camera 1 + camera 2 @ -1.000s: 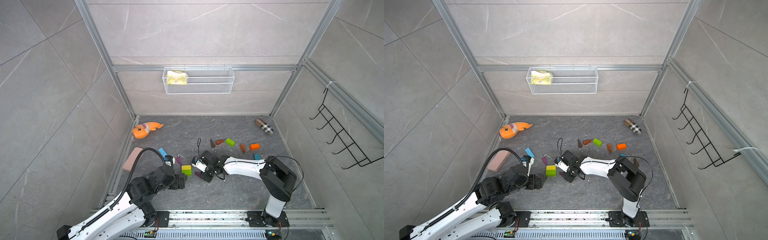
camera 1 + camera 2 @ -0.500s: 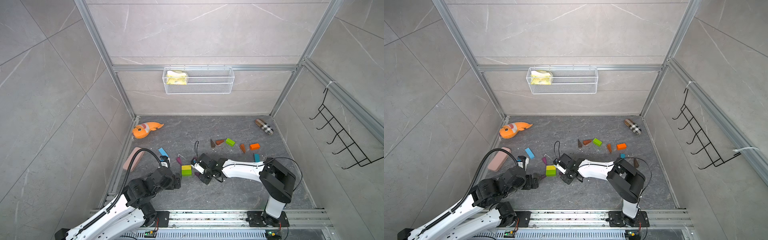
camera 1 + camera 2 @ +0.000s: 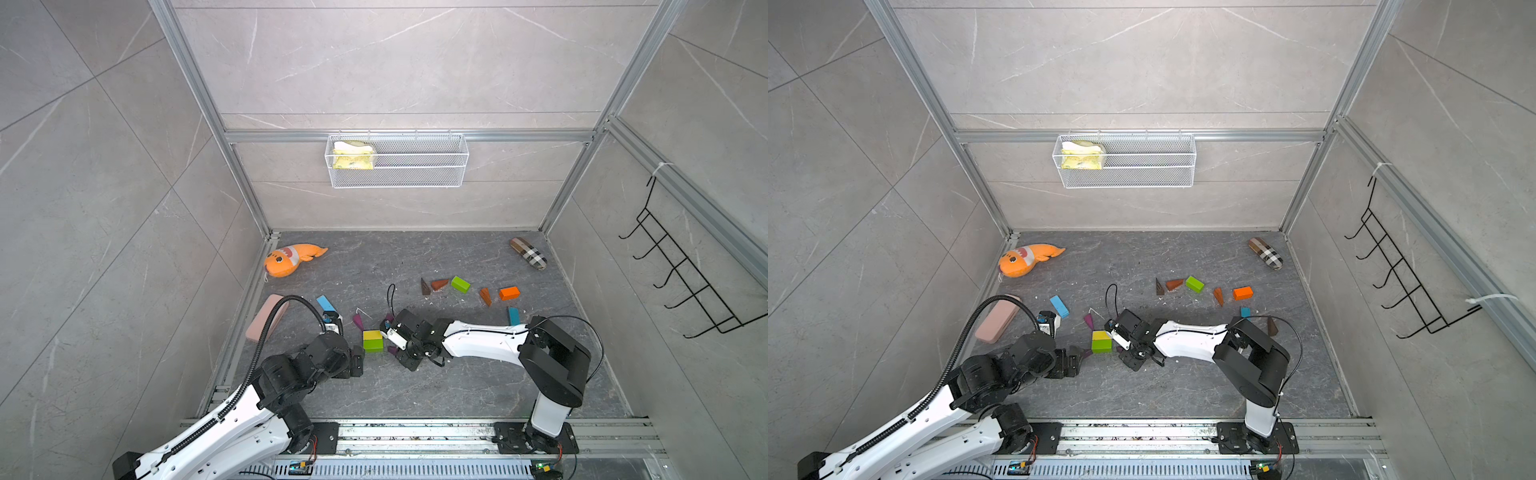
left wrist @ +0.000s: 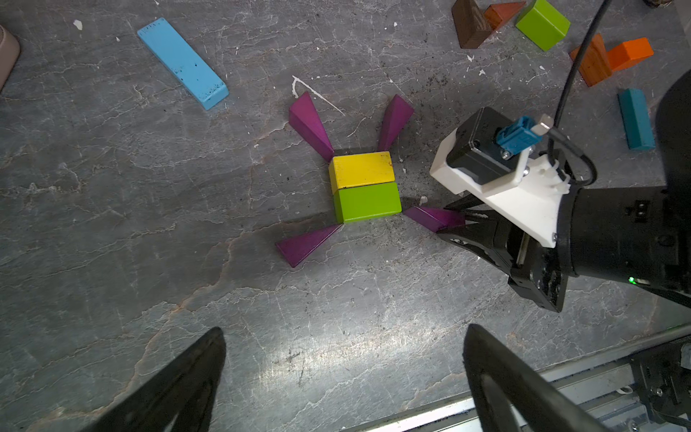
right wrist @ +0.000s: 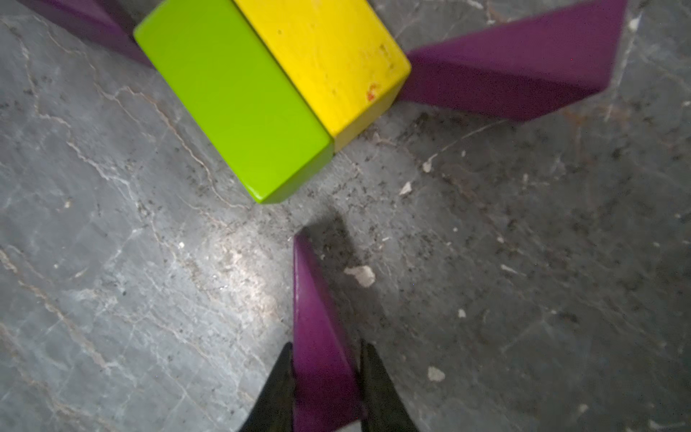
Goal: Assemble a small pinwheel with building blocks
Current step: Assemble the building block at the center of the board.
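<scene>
The right arm (image 3: 478,338) has edged slightly toward the middle of the desk (image 3: 415,386) since 1 second ago. The left arm (image 3: 291,374) sits almost where it was, and the left end effector (image 4: 346,329) is spread wide and empty on the near side of the build. The hub, a yellow block (image 4: 361,170) flush against a green block (image 4: 366,202), has not shifted. 3 purple wedges (image 4: 310,125) (image 4: 394,119) (image 4: 306,245) already meet its corners. The right end effector (image 5: 327,344) is clenched on the 4th purple wedge (image 5: 318,318), whose tip points at the green block's free corner, just short of touching. The last blade looks nearly seated; a short nudge and release seem to remain.
</scene>
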Action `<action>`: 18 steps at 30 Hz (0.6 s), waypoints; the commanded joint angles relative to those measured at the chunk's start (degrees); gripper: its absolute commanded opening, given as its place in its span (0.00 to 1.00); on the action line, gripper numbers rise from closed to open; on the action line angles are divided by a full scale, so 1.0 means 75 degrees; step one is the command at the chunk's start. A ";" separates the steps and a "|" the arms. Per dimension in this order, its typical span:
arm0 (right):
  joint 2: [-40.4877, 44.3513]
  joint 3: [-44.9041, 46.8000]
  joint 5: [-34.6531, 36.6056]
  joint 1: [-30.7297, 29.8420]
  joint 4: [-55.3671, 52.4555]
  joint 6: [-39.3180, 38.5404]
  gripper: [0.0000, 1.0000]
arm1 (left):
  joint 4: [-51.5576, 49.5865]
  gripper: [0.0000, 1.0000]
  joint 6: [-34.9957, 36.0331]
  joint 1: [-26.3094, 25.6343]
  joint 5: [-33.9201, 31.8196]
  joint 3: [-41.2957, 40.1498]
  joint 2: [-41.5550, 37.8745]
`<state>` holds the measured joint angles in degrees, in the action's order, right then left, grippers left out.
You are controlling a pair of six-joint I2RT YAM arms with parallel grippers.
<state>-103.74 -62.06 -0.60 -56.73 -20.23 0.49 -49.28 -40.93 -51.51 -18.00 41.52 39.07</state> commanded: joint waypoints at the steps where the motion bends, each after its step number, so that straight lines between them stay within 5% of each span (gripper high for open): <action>1: -0.0121 -0.0310 0.0067 -0.0066 0.0020 0.0144 0.21 | 0.0043 1.00 0.0004 0.0015 -0.0209 0.0066 -0.0065; 18: -0.0369 -0.0468 0.0153 -0.0121 -0.0090 0.0145 0.21 | 0.0148 1.00 0.0031 0.0012 -0.0137 0.0004 -0.0030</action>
<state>-105.58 -64.84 -0.36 -57.17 -20.27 0.49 -49.25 -40.95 -51.51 -18.13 41.52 38.98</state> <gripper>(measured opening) 0.259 0.999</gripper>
